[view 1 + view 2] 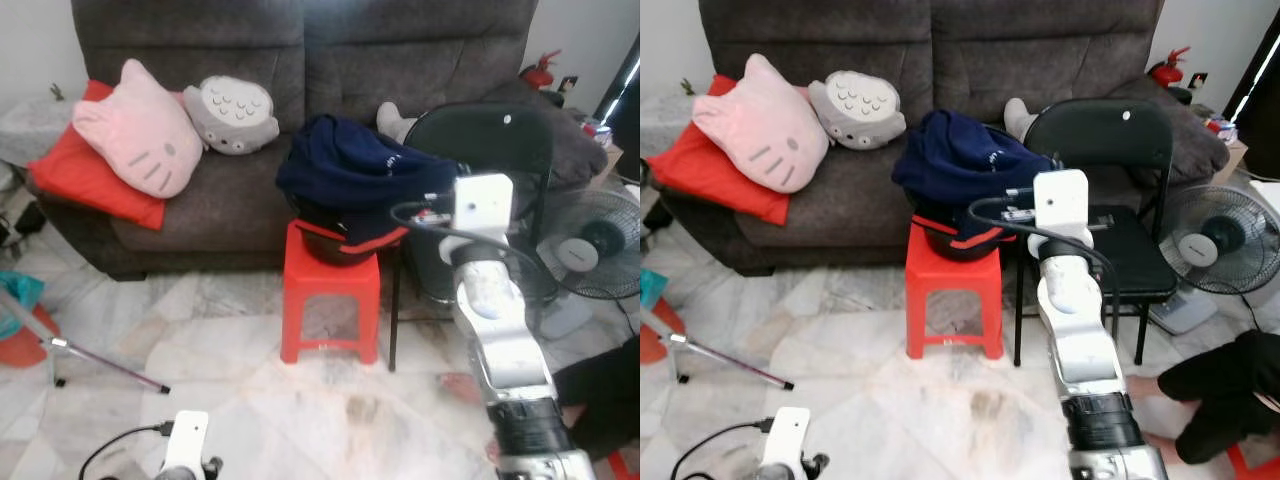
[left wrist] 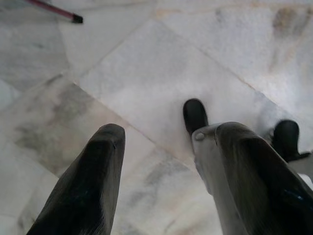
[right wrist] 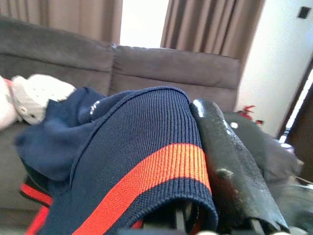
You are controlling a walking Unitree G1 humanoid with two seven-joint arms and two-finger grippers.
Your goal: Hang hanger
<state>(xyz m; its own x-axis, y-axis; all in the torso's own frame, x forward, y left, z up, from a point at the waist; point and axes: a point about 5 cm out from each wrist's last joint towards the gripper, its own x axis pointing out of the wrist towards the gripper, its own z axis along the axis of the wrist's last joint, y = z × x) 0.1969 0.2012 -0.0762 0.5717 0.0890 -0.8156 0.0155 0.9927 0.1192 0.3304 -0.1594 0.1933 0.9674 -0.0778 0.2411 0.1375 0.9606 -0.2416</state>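
Note:
A navy sweater (image 1: pixel 360 175) with an orange-striped hem lies heaped on a red plastic stool (image 1: pixel 332 290) in front of the sofa. My right arm (image 1: pixel 1075 310) reaches forward to its right edge. In the right wrist view the ribbed hem (image 3: pixel 146 161) drapes over my right gripper (image 3: pixel 181 127), which looks shut on it. One black finger (image 3: pixel 230 166) shows beside the cloth and the other is hidden under it. I cannot make out a hanger. My left gripper (image 2: pixel 161 142) hangs open above the marble floor.
A black folding chair (image 1: pixel 1110 140) stands right of the stool, with a floor fan (image 1: pixel 1220 240) beyond. The grey sofa (image 1: pixel 200 225) holds a pink cat pillow (image 1: pixel 140 130), a grey pillow (image 1: pixel 232 112) and a red cushion (image 1: pixel 70 175). A person's legs (image 1: pixel 1215 395) are at lower right. A stand's leg (image 1: pixel 100 360) crosses the floor at left.

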